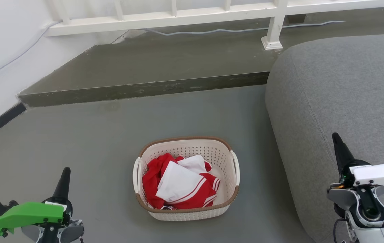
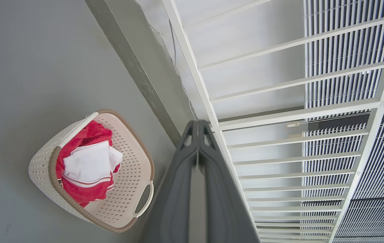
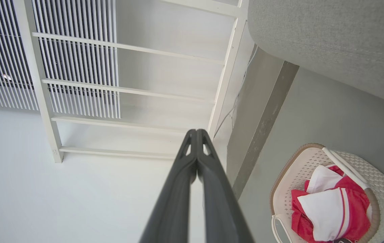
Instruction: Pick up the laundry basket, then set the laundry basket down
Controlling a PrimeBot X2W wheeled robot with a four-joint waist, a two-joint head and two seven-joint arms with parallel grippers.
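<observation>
laundry basket: stands upright on the grey floor, between the two pincers and well apart from both, with red and white clothes heaped inside
left pincer: fingers pressed together on nothing; the basket lies to its right and lower down
right pincer: also pressed together and empty; the basket lies to its left and lower, and the grey sofa is just beyond its tips
why so held: each pincer hangs on its own side of the basket, well apart from the white loop handles, with no load shared between the two arms
stage: a basket on the floor with both pincers free fits either a basket waiting to be lifted or one already set back down
head view adds: both pincers flanking the basket at once, and the raised step ahead of them
wrist views add: the closed seam between each pincer's fingers, the slatted panel behind the white railing, and the basket's perforated outer wall
</observation>
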